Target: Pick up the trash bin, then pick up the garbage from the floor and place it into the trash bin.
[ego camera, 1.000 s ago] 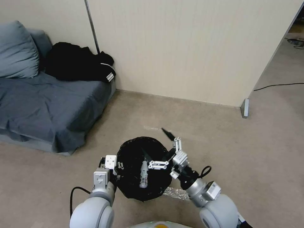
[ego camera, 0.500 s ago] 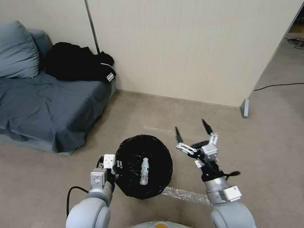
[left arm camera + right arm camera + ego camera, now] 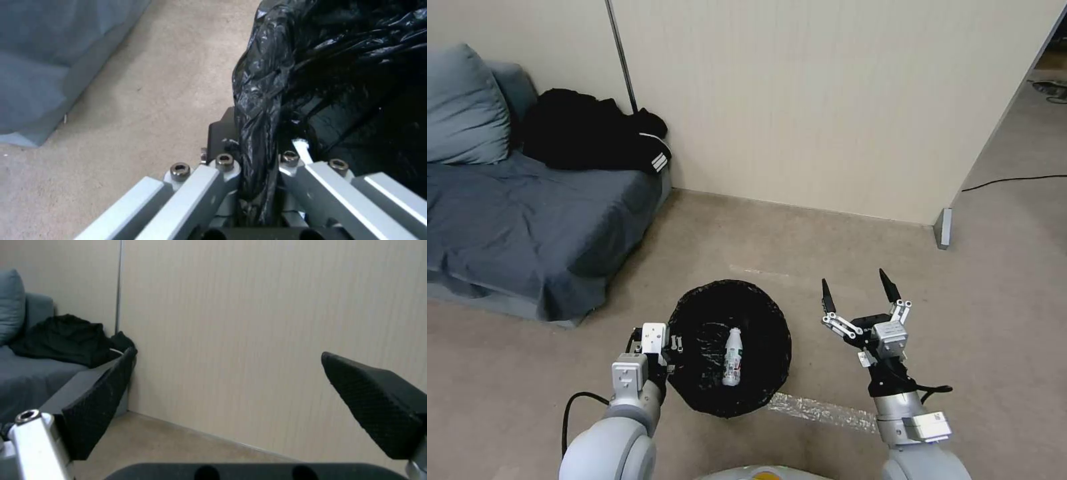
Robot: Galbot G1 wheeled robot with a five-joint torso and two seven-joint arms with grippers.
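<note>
The trash bin [image 3: 690,347], lined with a black bag, hangs just above the carpet in the head view. My left gripper [image 3: 668,348] is shut on its rim at the bin's left side. In the left wrist view the bag-covered rim [image 3: 256,133] is pinched between the two fingers of the left gripper [image 3: 258,160]. A piece of garbage, a small white plastic bottle [image 3: 732,357], lies inside the bin. My right gripper [image 3: 857,288] is to the right of the bin, raised, open and empty. Its black fingertips [image 3: 378,400] point at the wall.
A grey sofa [image 3: 527,227] with a pillow and black clothing [image 3: 594,137] stands at the left. A beige wall [image 3: 827,100] runs across ahead. A strip of silver tape [image 3: 820,410] lies on the carpet, and a black cable [image 3: 1014,179] runs at the far right.
My right gripper has drawn back from over the bin to its right side, open. The white bottle now lies free inside the bin. The left arm keeps holding the rim.
</note>
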